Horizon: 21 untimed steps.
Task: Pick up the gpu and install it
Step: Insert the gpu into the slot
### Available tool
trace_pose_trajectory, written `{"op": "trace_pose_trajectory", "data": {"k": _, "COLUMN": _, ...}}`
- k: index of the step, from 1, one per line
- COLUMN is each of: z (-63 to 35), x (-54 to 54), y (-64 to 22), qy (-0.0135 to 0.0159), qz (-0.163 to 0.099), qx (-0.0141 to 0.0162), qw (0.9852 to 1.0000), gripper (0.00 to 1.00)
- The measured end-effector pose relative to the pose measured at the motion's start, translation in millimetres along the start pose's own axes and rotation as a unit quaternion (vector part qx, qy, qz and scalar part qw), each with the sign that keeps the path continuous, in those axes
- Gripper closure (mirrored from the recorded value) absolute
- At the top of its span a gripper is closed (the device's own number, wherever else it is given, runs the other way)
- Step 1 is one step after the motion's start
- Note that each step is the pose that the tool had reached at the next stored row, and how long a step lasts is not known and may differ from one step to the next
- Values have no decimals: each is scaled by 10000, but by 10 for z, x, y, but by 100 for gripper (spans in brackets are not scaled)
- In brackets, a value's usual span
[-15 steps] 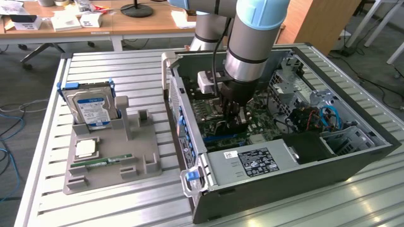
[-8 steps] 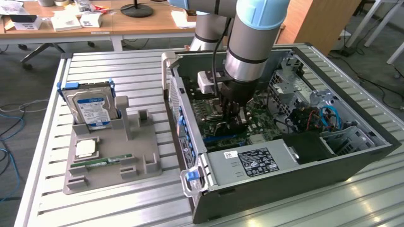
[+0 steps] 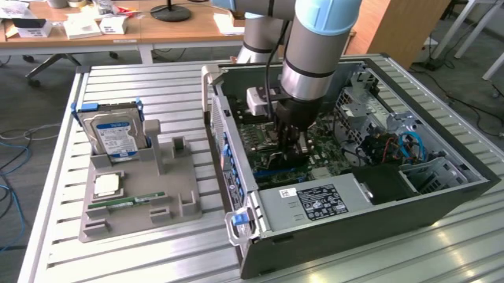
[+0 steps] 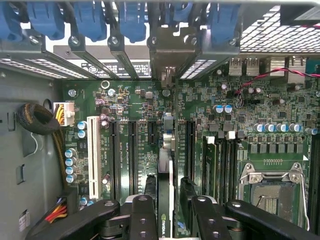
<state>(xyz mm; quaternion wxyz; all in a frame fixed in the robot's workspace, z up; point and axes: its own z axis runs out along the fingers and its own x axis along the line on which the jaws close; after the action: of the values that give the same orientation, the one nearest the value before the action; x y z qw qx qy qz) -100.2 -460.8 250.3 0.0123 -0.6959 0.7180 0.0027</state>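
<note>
**Operator:** Report the position of the gpu.

**Technician:** The gpu (image 4: 166,205) stands on edge inside the computer case (image 3: 441,197). It sits on the motherboard (image 4: 240,115) in line with an expansion slot. Its silver bracket (image 4: 172,55) is at the case's rear openings.

**Operator:** Gripper condition?

**Technician:** The gripper (image 4: 169,186) is lowered over the card, partly open, with one finger on each side. A narrow gap shows beside one finger, so the card is judged not clamped (contact at the other finger cannot be confirmed).

**Operator:** Completed and outstanding items?

**Technician:** Pick-up and transfer are complete, since the card is in the case, well apart from the tray (image 3: 141,197) at the exterior view's left. That tray carries the hard drive (image 3: 114,135) and the RAM stick (image 3: 126,202). Insertion is judged made or nearly made. Full seating in the slot and retention of the bracket cannot be verified.
</note>
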Motion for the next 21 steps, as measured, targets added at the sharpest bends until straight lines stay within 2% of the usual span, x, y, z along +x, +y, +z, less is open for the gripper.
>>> {"op": "trace_pose_trajectory", "data": {"k": 11, "z": -127, "x": -3, "y": -2, "qy": -3, "qz": 0, "qx": 0, "qw": 10000, "gripper": 66}}
{"op": "trace_pose_trajectory", "data": {"k": 21, "z": -181, "x": -6, "y": -4, "qy": -4, "qz": 0, "qx": 1, "qw": 10000, "gripper": 66}}
